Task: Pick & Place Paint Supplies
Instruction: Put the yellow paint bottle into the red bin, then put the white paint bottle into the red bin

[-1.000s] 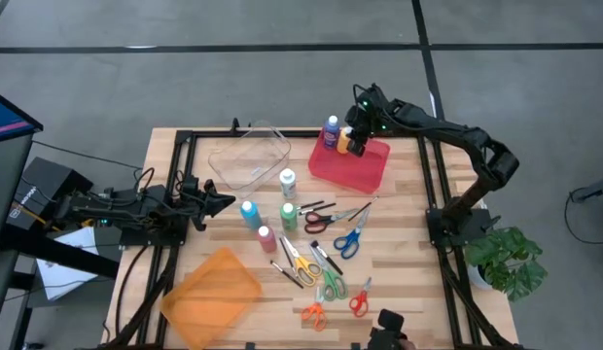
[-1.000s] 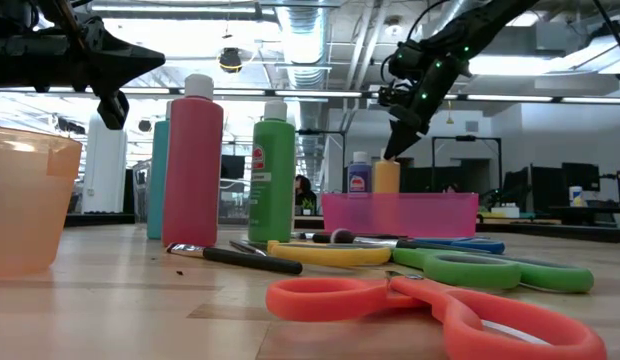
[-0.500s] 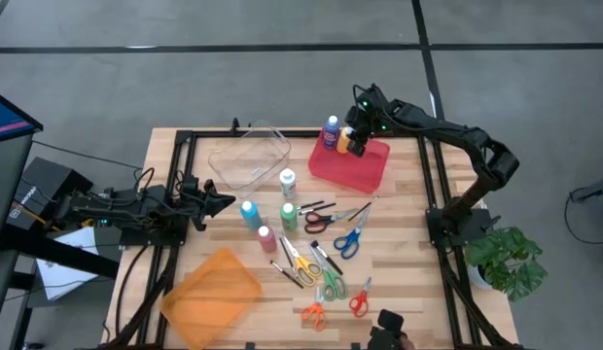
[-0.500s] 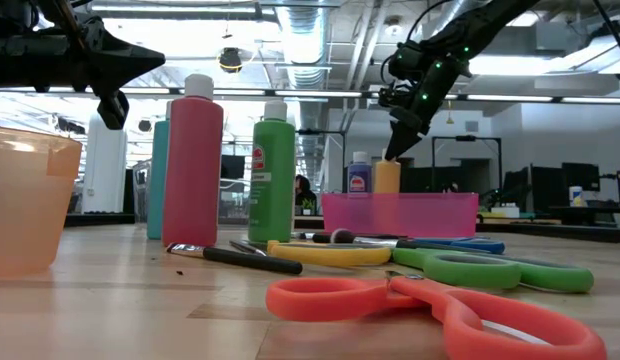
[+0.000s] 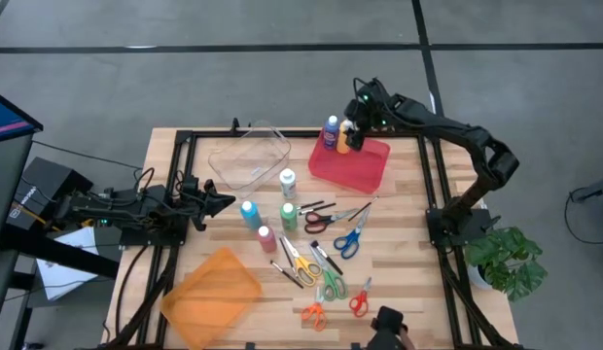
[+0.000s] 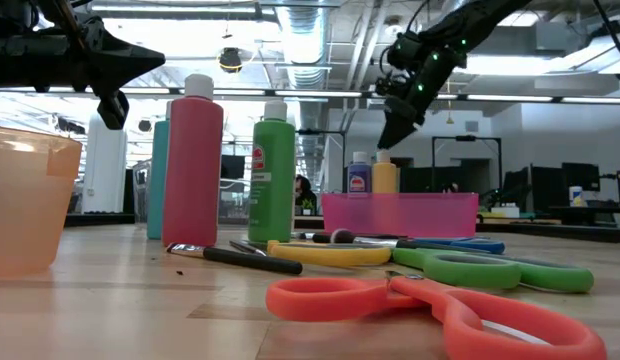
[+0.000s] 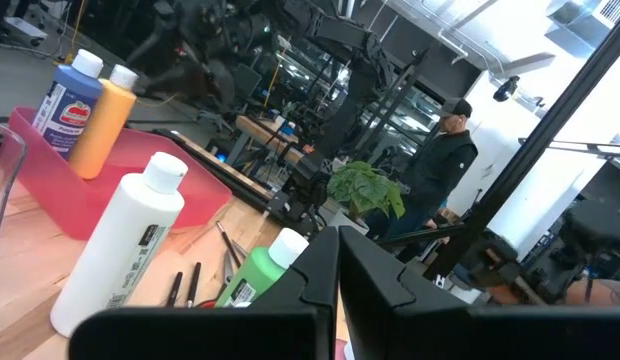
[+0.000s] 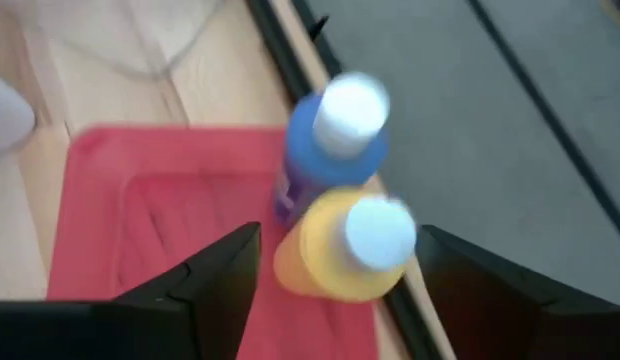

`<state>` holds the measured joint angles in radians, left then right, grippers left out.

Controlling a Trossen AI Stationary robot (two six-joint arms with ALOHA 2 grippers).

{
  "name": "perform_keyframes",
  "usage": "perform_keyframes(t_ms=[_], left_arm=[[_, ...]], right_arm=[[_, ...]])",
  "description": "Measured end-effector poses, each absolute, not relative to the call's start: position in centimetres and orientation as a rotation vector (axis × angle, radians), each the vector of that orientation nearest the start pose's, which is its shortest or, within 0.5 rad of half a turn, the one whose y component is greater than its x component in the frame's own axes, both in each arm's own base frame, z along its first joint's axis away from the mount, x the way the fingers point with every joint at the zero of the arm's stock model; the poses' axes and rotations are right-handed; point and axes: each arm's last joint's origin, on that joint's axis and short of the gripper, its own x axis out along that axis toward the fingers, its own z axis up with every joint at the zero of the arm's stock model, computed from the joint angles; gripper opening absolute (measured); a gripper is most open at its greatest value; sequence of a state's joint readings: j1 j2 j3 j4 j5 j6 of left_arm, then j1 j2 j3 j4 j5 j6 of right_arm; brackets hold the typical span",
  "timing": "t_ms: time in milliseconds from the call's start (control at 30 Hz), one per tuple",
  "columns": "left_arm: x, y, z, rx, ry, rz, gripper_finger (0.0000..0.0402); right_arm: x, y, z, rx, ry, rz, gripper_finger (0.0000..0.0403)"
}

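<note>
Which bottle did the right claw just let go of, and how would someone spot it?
Find the pink tray at the table's far edge. Two bottles stand in its far corner, under the open right claw. It is the yellow bottle, beside the blue bottle, and the only yellow one.

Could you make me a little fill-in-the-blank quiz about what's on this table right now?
1. The yellow bottle and blue bottle stand inside the ____ tray.
2. The right hand hovers above the yellow bottle with its fingers ____.
3. The green bottle stands on the ____, not in a tray.
4. The left hand is ____ and holds nothing.

Missing words: pink; open; table; shut
</note>
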<state>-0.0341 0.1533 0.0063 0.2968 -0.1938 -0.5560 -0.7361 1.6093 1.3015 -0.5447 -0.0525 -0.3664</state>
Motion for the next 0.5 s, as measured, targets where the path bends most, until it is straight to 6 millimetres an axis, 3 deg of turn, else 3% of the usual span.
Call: perform_keyframes(t_ms=[267,400,500], left_arm=[[10.5,0.2,18.2,-0.571,-0.190,0.114,0.0006],[10.5,0.2,18.2,-0.571,-0.190,0.114,0.0006],[10.5,0.2,18.2,-0.571,-0.190,0.114,0.0006]], right_arm=[[26.3,-22.8,34.4,-0.042,0.818,-0.481,0.0282],[26.5,-20.1,38.7,-0.070,0.691,-0.346,0.0282],[26.7,-17.1,40.8,-0.113,0.605,-0.239,0.0282]])
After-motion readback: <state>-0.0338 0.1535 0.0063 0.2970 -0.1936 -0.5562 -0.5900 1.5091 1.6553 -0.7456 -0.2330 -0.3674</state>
